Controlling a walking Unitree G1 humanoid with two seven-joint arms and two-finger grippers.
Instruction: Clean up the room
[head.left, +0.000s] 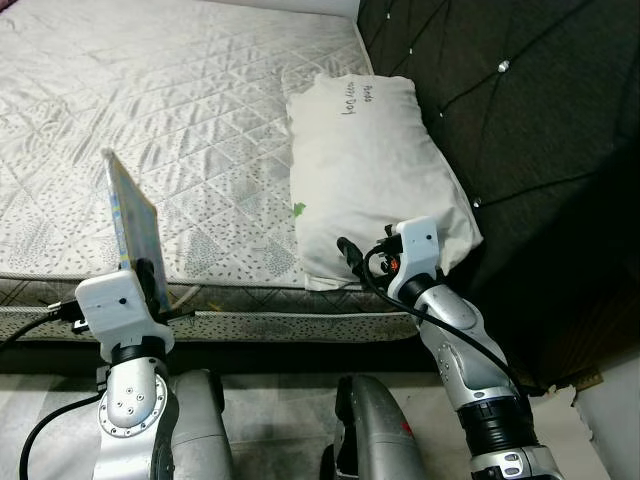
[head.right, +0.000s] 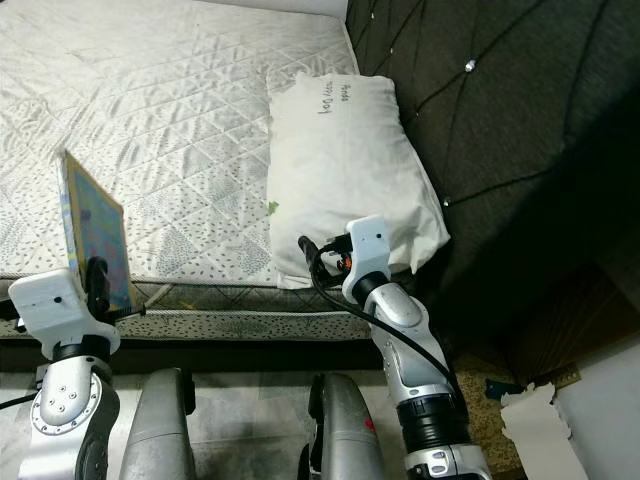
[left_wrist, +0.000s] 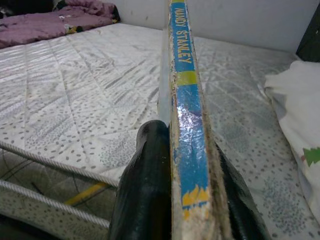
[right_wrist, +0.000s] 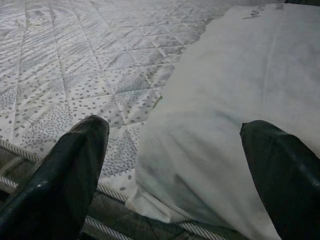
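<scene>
My left end effector (left_wrist: 175, 200) is pinching a thin book (head.left: 133, 222), hiding its lower edge; the book is standing edge-on, long axis roughly level over the mattress (head.left: 180, 110) edge. My right end effector (right_wrist: 175, 175) is hovering with fingers spread, the pillow (head.left: 375, 170) corner lying just ahead between them.

Looking at quilted, speckled cloth on the mattress (head.left: 200, 120), soft matt cotton on the pillow (head.left: 370, 170), tufted dark fabric on the headboard (head.left: 520, 130), and a glossy, scuffed paper spine on the book (left_wrist: 187, 150).
</scene>
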